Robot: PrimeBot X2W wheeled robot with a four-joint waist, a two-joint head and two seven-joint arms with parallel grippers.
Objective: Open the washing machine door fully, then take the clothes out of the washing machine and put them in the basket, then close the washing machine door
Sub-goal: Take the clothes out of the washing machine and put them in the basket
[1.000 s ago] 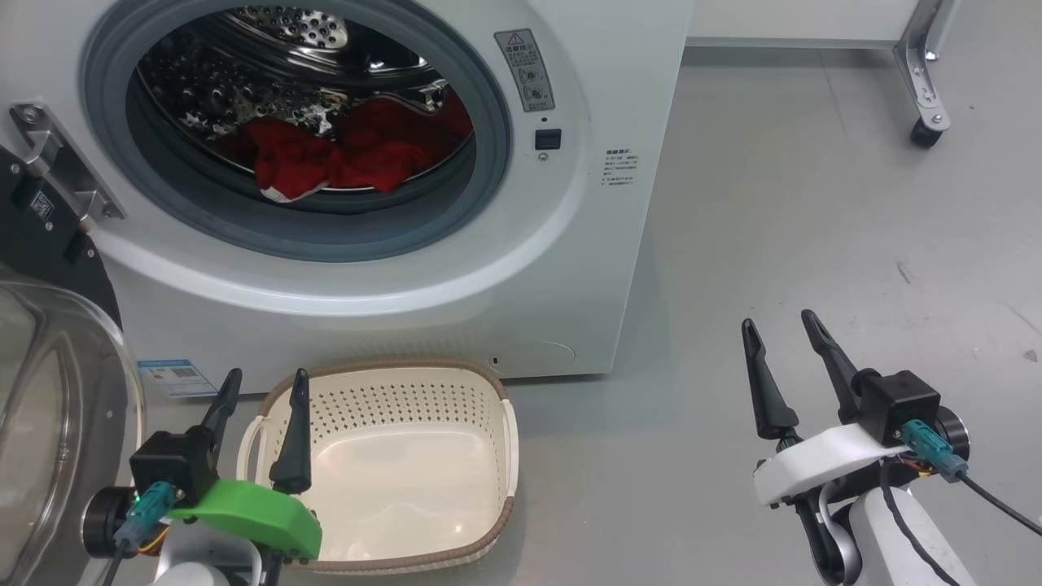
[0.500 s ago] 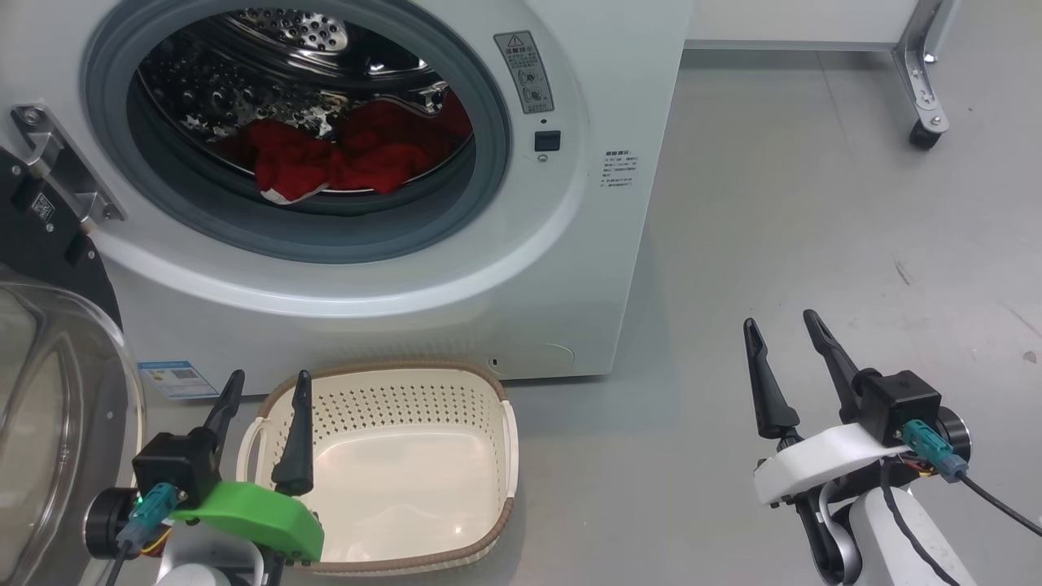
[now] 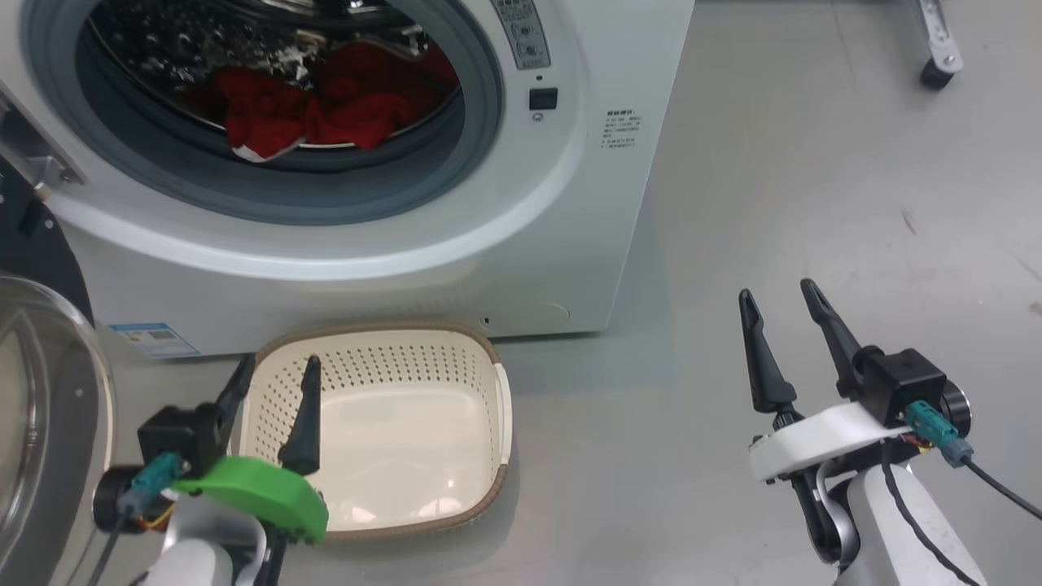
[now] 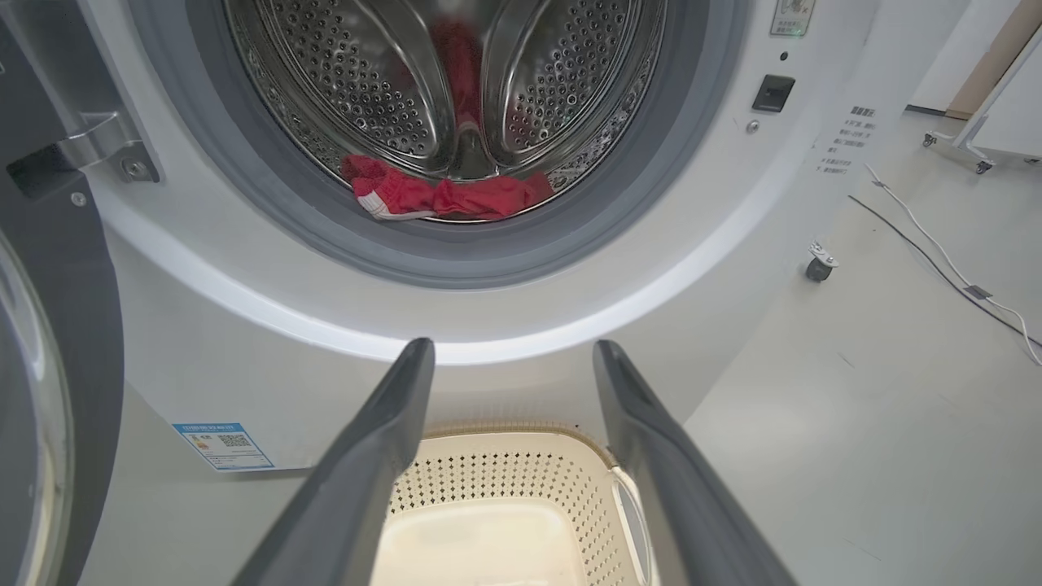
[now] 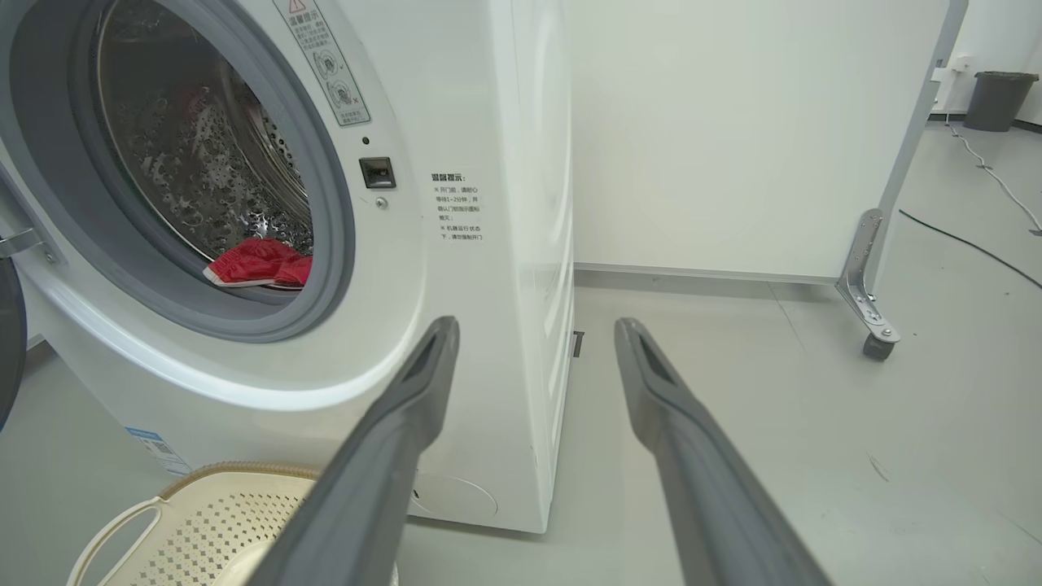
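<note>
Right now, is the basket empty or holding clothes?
Empty: the basket shows a bare cream floor; the red clothes lie in the drum.

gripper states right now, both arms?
Left gripper: open, holding nothing.
Right gripper: open, holding nothing.
</note>
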